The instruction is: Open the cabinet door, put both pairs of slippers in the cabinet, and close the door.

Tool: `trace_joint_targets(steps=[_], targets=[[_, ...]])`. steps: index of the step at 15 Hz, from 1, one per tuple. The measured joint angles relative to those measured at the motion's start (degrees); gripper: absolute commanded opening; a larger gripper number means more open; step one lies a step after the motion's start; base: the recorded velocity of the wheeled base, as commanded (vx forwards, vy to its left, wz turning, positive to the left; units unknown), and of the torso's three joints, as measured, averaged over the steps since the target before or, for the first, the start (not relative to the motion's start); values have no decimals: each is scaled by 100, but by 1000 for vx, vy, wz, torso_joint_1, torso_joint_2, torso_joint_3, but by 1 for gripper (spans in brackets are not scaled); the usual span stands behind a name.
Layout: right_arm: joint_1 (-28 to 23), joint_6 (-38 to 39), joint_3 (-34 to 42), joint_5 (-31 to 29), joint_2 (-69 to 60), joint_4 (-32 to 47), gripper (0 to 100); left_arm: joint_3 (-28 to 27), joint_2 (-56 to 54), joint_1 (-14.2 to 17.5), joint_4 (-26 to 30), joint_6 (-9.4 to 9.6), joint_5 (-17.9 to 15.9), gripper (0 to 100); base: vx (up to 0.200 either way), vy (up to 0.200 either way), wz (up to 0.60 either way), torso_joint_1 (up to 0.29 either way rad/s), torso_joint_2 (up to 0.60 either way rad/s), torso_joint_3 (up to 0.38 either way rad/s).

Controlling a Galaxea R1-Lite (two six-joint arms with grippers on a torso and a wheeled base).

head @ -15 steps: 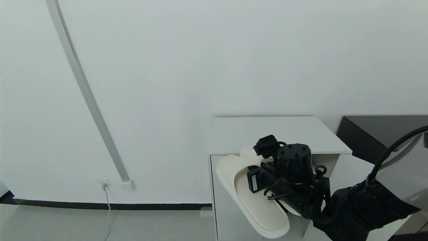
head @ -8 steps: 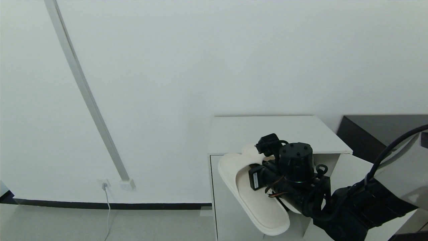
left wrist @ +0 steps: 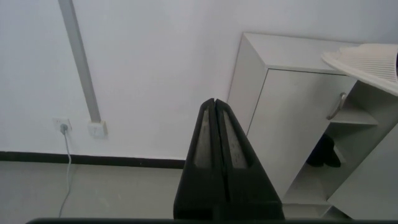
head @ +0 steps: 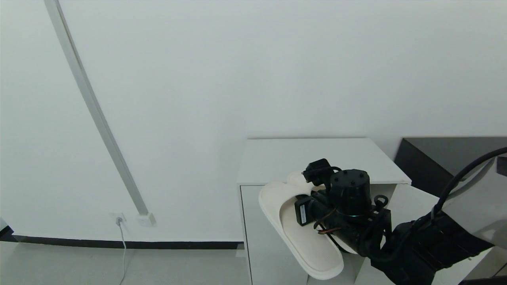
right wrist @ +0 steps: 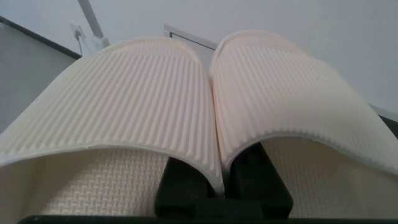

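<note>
Head view showed the pair of cream ribbed foam slippers (head: 305,241) at lower centre-right, raised before the white cabinet (head: 313,158) just under its top edge, beside its open compartment (head: 414,204). Right wrist view had the right gripper (right wrist: 224,186) clamped on both straps pinched together, while the left gripper (left wrist: 216,146) sat empty, fingers pressed shut, at its frame's centre. Placing them well would, I judged, mean steering the pair level into the open compartment, clear of the shut door (head: 255,237) on the frame's left, and releasing only once both soles rested on a shelf.
</note>
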Motion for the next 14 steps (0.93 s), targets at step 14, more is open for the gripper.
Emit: trace_joint_targets(steps=[14], targets=[[-11, -35, 217, -93, -50, -258, 0, 0, 0, 0, 0, -9, 11, 0, 0, -200, 0, 4, 2, 3]])
